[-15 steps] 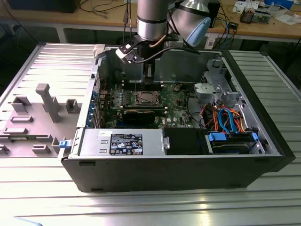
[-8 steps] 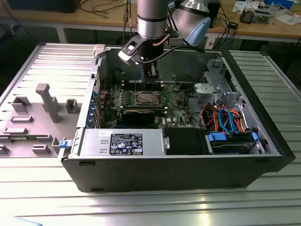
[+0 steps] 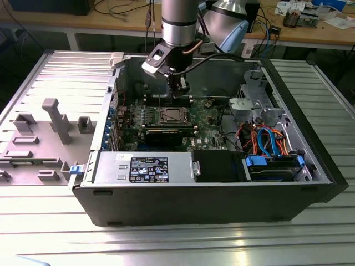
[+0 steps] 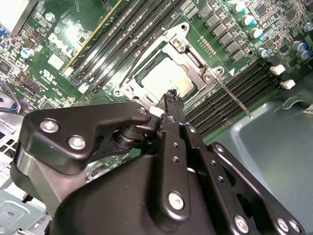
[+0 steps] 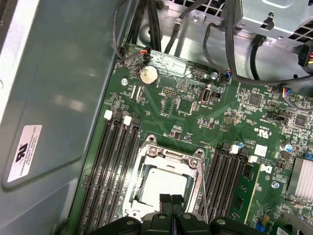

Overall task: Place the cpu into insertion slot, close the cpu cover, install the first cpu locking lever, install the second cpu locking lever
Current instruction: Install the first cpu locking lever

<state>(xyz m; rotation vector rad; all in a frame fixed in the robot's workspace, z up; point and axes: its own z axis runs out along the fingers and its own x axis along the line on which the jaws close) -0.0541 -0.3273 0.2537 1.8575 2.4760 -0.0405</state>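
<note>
Jaws shut on nothing, my gripper (image 5: 171,199) hangs close over the cpu cover (image 5: 171,157), which lies closed around the cpu (image 5: 164,183).

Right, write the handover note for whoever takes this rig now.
End effector: shut, nothing visible in it, close over the flat square silver-grey cpu.
The cpu is seated, with the thin square silver metal cpu cover lying down around it.
Done: cpu placed, cover closed.
Left: the levers. One thin metal locking lever sticks out over the long black memory slots and looks unlatched. I cannot tell the state of the other.
</note>
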